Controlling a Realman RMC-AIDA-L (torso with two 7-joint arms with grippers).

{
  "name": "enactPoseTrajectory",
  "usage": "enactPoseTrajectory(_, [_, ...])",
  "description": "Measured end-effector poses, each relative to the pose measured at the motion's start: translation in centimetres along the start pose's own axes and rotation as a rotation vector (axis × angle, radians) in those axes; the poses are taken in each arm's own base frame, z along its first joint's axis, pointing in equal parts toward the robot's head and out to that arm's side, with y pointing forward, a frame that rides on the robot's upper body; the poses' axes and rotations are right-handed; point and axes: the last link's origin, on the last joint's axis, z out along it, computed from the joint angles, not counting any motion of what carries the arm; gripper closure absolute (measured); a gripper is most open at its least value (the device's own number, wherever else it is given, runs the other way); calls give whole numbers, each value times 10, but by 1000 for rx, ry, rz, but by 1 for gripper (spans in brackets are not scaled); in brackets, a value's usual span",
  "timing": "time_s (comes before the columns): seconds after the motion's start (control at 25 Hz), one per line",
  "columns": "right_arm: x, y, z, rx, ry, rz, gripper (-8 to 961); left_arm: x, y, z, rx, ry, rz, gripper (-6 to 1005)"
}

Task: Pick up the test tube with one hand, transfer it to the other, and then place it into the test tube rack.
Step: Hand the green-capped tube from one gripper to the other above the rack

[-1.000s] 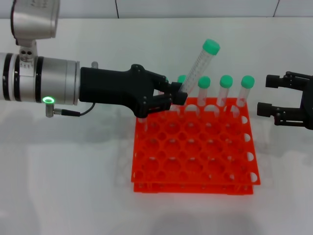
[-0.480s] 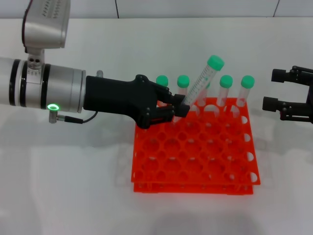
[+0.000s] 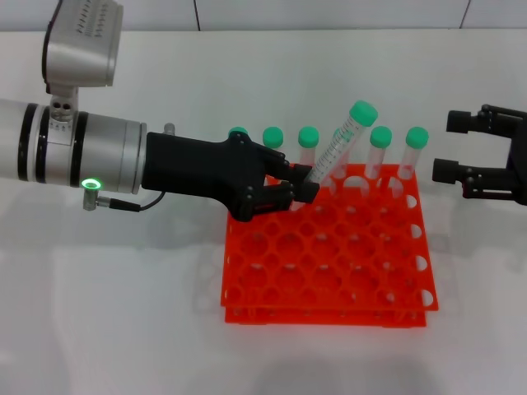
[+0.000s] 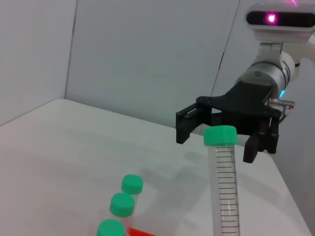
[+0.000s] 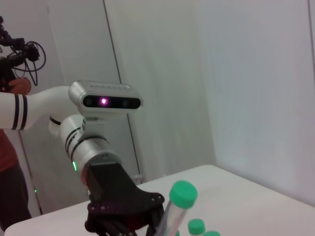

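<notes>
My left gripper (image 3: 302,184) is shut on the lower part of the test tube (image 3: 336,148), which leans to the right with its green cap up, over the back row of the orange test tube rack (image 3: 325,315). The fingers hide the tube's lower tip. The left wrist view shows the held test tube (image 4: 222,191) close up, with its graduation marks. In the right wrist view, the test tube (image 5: 173,214) rises from the left gripper (image 5: 147,221). My right gripper (image 3: 445,146) hangs open and empty to the right of the rack.
Several green-capped tubes (image 3: 380,148) stand upright in the rack's back row, on both sides of the held tube. The rack's nearer rows hold nothing. White tabletop lies all around, with a white wall behind.
My left gripper has brought the tube down toward the rack's back row, uncovering more caps behind it. The right gripper has drifted slightly upward and stays open.
</notes>
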Motion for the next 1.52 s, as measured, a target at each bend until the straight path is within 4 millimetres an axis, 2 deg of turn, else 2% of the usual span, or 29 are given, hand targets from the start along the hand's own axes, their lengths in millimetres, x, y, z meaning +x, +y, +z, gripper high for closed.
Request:
enactPoseTrajectory(0.56, [-20,1,33,-99,-22,-52,158,1,2,2,-14,-1,12,814])
enactPoseTrajectory(0.88, [-23,4,42,-125,-20,-60,159,1,1,2,-10,0,11,814])
enactPoseTrajectory(1.52, [-23,6,46,-143,-15,-62,159,-2,1,8,-22,-22,-8,814])
